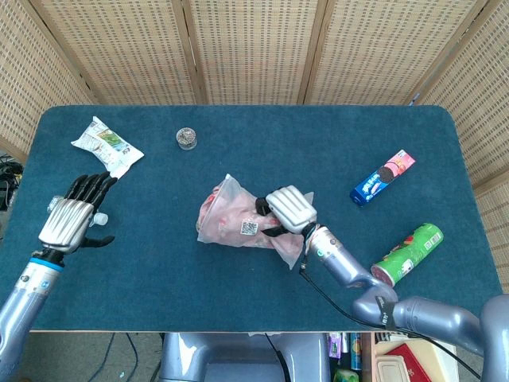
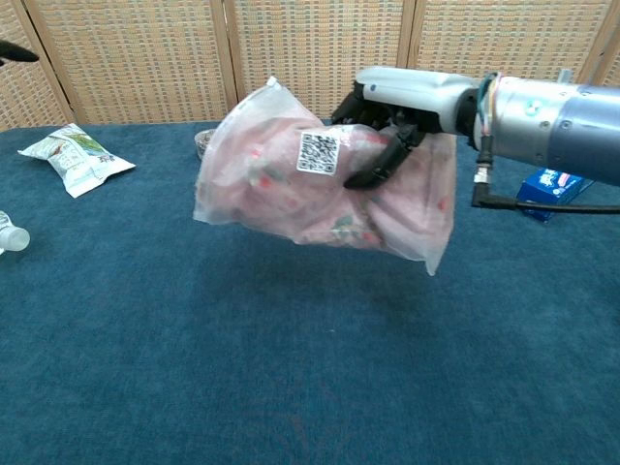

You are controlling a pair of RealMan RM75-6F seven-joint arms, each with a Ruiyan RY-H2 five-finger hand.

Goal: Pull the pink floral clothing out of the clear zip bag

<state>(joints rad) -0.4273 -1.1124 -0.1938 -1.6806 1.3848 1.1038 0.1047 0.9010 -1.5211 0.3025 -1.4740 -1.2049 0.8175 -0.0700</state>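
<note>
My right hand (image 1: 289,210) (image 2: 397,108) grips the clear zip bag (image 1: 237,221) (image 2: 320,184) from above and holds it in the air over the middle of the table. Pink floral clothing shows through the plastic, and a white QR label (image 2: 318,152) faces the chest camera. The bag hangs tilted, its far corner sticking up at the left. My left hand (image 1: 73,216) hovers open over the table's left side, fingers spread, well away from the bag; in the chest view only a dark fingertip (image 2: 17,52) shows at the top left.
A white snack pouch (image 1: 106,146) and a small round tin (image 1: 187,138) lie at the back left. A water bottle (image 2: 12,235) lies under my left hand. A blue-pink cookie pack (image 1: 383,177) and a green chip can (image 1: 409,252) sit on the right.
</note>
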